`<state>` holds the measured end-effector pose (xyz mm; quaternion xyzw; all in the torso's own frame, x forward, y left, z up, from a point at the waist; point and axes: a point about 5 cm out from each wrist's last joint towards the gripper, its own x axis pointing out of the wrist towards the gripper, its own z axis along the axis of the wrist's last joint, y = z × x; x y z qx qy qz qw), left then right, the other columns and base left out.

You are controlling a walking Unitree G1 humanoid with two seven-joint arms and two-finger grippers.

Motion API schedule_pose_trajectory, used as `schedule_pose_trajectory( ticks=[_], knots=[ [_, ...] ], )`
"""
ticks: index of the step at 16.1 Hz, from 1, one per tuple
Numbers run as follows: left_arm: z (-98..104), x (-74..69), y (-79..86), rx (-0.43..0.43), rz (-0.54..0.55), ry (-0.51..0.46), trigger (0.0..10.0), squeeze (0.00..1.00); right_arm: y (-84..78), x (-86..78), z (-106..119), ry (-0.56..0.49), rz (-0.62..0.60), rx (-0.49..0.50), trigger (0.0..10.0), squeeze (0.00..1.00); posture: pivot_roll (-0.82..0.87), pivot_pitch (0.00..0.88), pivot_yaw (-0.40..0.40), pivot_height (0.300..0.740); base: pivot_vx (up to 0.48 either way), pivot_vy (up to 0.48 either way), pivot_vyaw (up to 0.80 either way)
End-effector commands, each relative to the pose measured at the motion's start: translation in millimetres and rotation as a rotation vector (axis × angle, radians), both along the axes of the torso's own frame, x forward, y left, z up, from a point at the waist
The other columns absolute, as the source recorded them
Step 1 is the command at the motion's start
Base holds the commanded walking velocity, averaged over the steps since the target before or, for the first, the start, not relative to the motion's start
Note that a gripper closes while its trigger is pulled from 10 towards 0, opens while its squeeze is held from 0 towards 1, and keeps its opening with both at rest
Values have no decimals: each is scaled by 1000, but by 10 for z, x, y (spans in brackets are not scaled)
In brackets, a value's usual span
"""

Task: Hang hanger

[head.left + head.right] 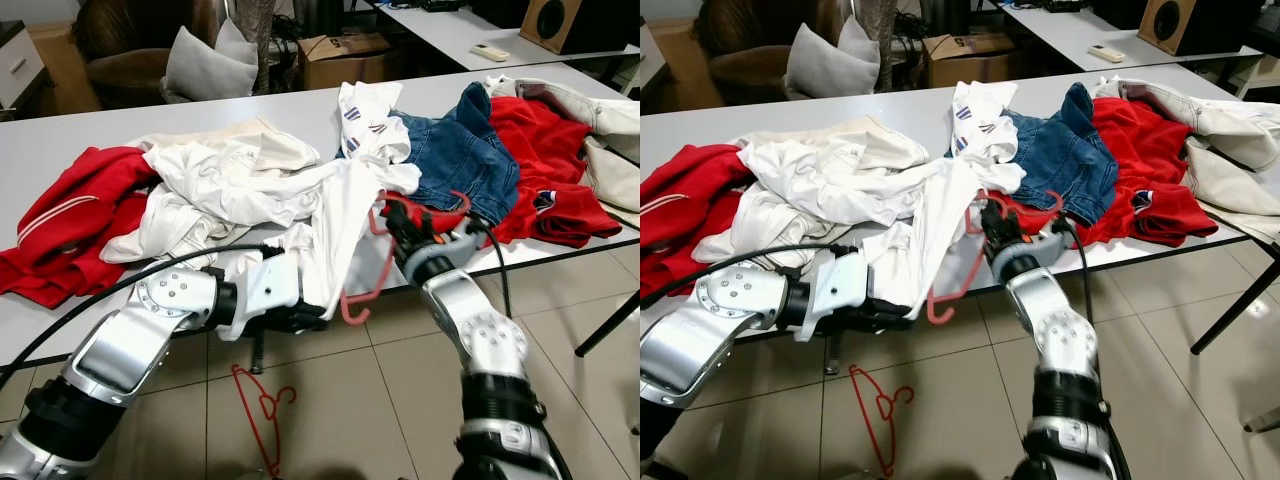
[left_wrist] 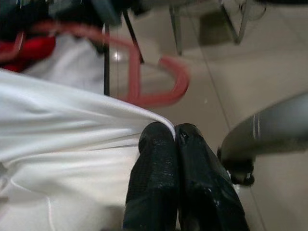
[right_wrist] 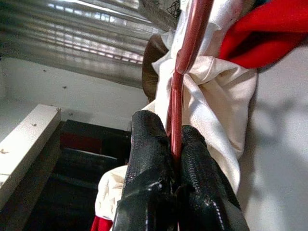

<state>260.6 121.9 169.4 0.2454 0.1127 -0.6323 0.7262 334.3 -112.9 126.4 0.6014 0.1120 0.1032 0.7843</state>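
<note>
Hanger (image 1: 372,262), red plastic, sits at the front edge of the table (image 1: 60,135), beside a white garment (image 1: 335,225) that drapes over that edge. Its lower curved end hangs below the tabletop, over the tiled floor (image 1: 400,390).

Right gripper (image 3: 174,144): both black fingers pressed together on the hanger's thin red bar, clamped tight, with white cloth just behind the bar. In the head view the right arm rises from the lower right, forearm angled up and toward the left, wrist reaching the table edge where red fabric and the hanger meet. A black cable runs along the wrist.

Left gripper (image 2: 174,139): fingers (image 2: 156,163) closed side by side, pinching the hem of the white garment at its corner. The cloth is stretched in a smooth sheet away from the fingertips. Left arm comes in low from the lower left, forearm angled up and toward the right, wrist just under the table edge beside the hanging cloth. The hanger's curved end shows beyond the fingertips, blurred, close to but apart from them.

Table load: red jacket (image 1: 70,215) at far left, white pile in the middle, blue denim (image 1: 460,160) and more red clothing (image 1: 545,165) to the right, pale jacket (image 1: 605,115) at far right.

Second red hanger (image 1: 262,410), thin wire type, lies flat on the floor between the two arms.
</note>
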Motion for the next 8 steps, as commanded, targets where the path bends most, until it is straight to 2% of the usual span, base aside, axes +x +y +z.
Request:
schedule_pose_trajectory(
  ticks=[1,5,6,8],
  knots=[
    [64,-20,-16,-22,-22,2,0,0,-8,76,108,-49,-30,1,10000,0,-96,0,39,710,0,0,0],
    [144,-29,8,-49,-21,7,0,0,-64,172,134,-57,-65,12,10000,0,-85,0,36,710,0,0,0],
    [170,-61,-42,-73,-47,31,0,0,-72,217,148,-55,-80,30,10000,0,-85,0,36,710,0,0,0],
    [137,-89,-91,-65,-76,50,0,0,-25,261,211,-76,-72,60,10000,0,-85,0,36,710,0,0,0]
  ],
)
